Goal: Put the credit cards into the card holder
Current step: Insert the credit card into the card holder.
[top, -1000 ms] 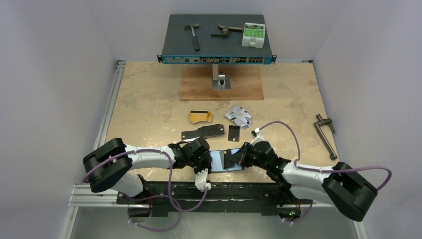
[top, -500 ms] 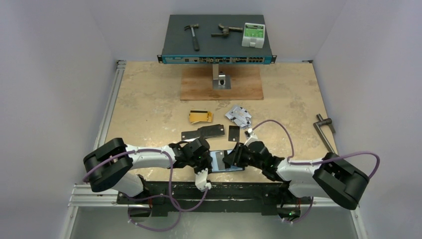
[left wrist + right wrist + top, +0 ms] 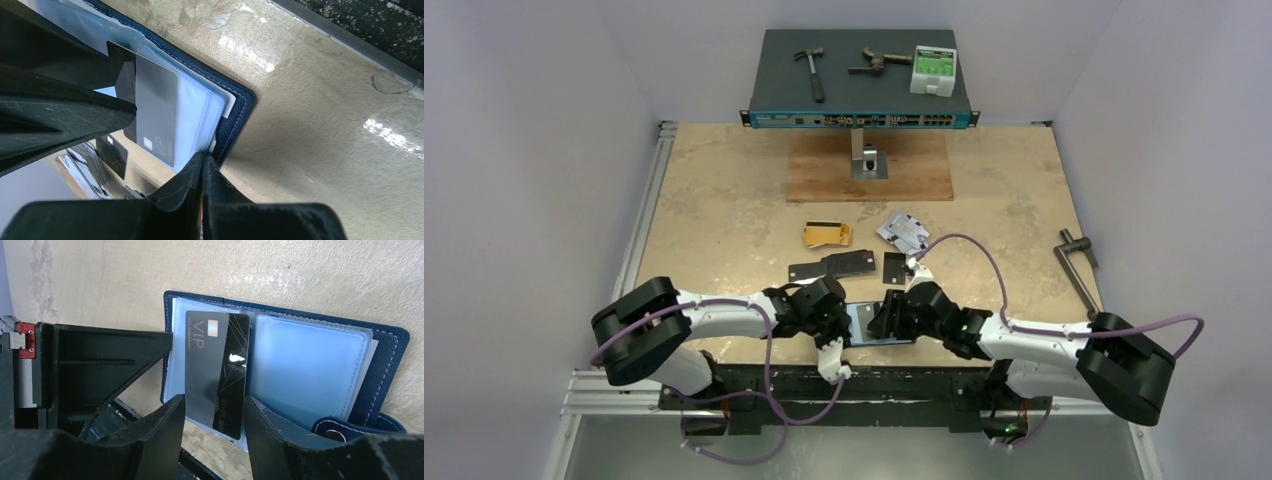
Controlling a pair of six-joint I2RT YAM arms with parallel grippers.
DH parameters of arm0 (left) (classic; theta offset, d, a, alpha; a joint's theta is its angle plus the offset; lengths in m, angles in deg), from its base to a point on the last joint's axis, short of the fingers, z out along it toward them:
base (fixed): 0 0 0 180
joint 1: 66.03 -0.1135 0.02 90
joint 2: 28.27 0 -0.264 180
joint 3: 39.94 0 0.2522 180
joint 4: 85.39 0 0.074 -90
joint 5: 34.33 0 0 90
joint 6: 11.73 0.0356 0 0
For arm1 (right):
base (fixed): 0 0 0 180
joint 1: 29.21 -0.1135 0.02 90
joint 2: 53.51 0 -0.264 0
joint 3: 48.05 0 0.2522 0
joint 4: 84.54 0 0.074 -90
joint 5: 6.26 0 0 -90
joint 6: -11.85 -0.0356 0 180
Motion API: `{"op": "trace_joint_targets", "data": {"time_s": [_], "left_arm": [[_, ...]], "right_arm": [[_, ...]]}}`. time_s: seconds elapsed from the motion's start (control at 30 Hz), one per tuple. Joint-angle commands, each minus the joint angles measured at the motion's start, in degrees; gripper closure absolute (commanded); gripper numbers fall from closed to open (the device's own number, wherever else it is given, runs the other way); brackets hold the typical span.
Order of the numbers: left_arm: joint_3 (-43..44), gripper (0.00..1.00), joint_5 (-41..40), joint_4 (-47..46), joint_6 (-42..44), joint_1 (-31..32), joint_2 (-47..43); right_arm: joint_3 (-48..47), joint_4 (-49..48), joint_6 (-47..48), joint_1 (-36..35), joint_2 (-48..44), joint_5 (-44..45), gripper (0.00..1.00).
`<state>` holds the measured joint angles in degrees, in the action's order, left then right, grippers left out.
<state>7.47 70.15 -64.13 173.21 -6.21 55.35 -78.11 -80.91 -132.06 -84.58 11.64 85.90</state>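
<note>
The small navy-blue folding card holder lay opened flat just beside the near edge of the beige tabletop, midway between its near corners, its long axis running along that edge and its clear plastic sleeves facing up. The left gripper had its jaws pressed fully together on the holder's edge, where the clear sleeve met the stitched navy cover. The right gripper stood about half open, its two black fingers flanking the near end of a glossy black plastic card marked VIP without clamping it. That card lay against the sleeves with its long axis crosswise to the holder's and in line with the right fingers, the VIP end pointing away from them; whether it sat inside a pocket I could not tell. The holder's snap tab stuck out at the corner nearest the right gripper. Farther in, toward the tabletop's middle, lay gold-yellow cards, a heap of silver-grey cards and loose flat black cards.
</note>
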Motion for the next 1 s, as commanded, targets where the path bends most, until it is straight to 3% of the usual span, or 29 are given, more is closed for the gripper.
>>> {"op": "trace_joint_targets", "data": {"time_s": [0.0, 0.57, 0.73, 0.97], "left_arm": [[-1.65, 1.00, -0.59, 5.62, -3.00, 0.31, 1.29], [-1.43, 1.00, 0.52, 3.58, -3.79, 0.65, 0.97], [-1.65, 1.00, 0.61, 3.49, -4.39, 0.66, 0.56], [-2.15, 1.00, 0.17, 3.56, -5.44, 0.66, -0.44]], "right_arm": [[-1.62, 5.42, 1.20, -1.15, 1.99, 2.29, 0.54], [-7.59, 0.03, 2.75, -5.60, 9.21, 0.77, 0.56], [-6.31, -0.33, 1.69, -5.49, 6.30, 0.21, 0.55], [-5.71, 6.79, 0.45, -3.73, -0.37, 4.04, 0.53]]}}
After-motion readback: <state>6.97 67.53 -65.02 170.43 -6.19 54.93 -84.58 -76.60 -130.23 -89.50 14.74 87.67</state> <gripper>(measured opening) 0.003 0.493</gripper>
